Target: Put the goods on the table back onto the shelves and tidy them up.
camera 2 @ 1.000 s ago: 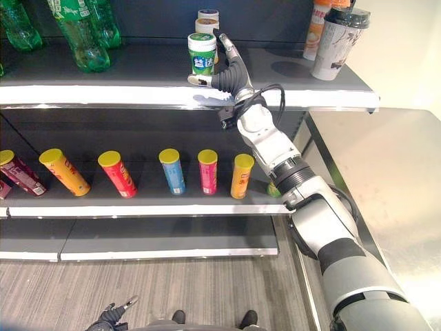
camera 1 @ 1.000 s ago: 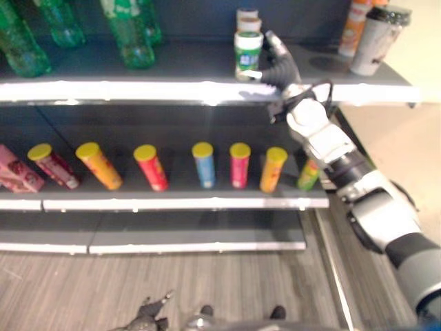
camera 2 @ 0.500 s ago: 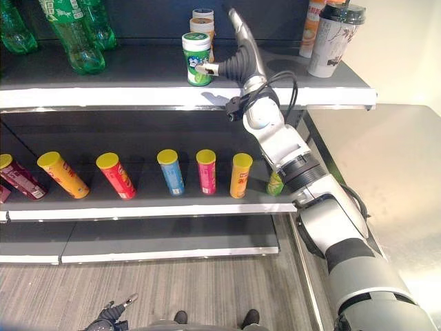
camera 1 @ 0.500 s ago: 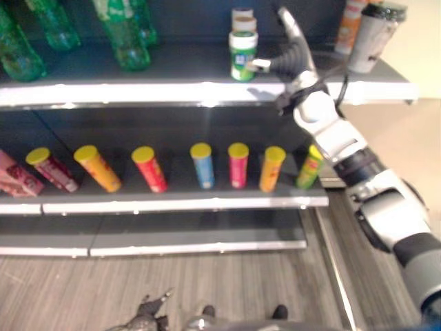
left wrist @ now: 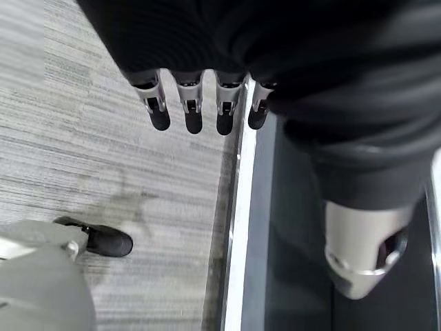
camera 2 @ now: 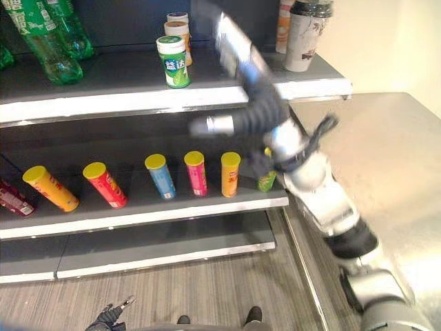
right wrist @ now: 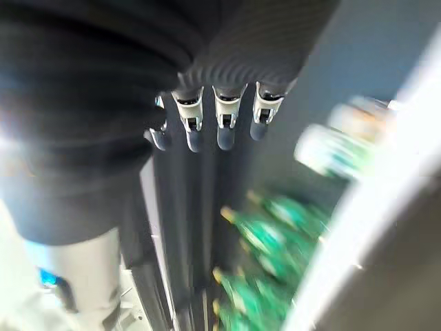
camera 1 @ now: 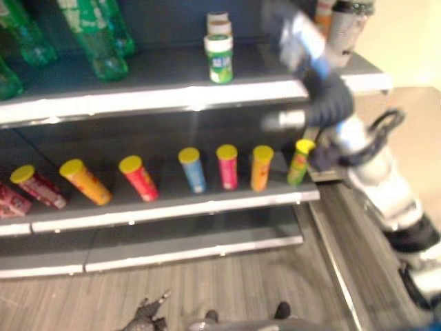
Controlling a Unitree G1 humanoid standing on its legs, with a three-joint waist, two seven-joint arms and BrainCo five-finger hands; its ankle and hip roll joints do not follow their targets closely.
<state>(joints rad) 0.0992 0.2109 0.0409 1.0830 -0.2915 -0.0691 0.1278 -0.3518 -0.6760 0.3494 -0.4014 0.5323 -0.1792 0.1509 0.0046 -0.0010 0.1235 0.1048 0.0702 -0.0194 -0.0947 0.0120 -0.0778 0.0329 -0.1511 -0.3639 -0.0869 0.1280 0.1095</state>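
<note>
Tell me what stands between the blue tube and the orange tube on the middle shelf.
One pink tube with a yellow lid stands upright between the blue tube and the orange tube on the middle shelf, apart from both; the right eye view shows it.

A white-capped green canister (camera 2: 173,61) is seen upright near the top shelf's (camera 2: 124,103) front edge, untouched.
</note>
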